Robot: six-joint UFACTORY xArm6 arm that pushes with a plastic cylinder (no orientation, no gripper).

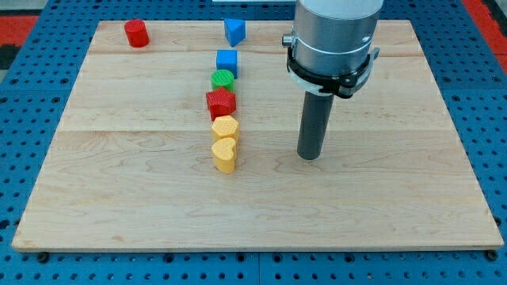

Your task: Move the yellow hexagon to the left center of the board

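The yellow hexagon [225, 127] lies near the board's middle, in a column of blocks. A yellow heart [225, 154] touches it from below and a red star [221, 102] touches it from above. My tip [309, 156] rests on the board to the right of the column, about level with the yellow heart and well apart from every block.
Above the red star sit a green round block [223, 79], a blue cube [227, 62] and a blue triangular block [234, 31]. A red cylinder [136, 33] stands at the top left corner. The wooden board [119, 182] lies on a blue pegboard table.
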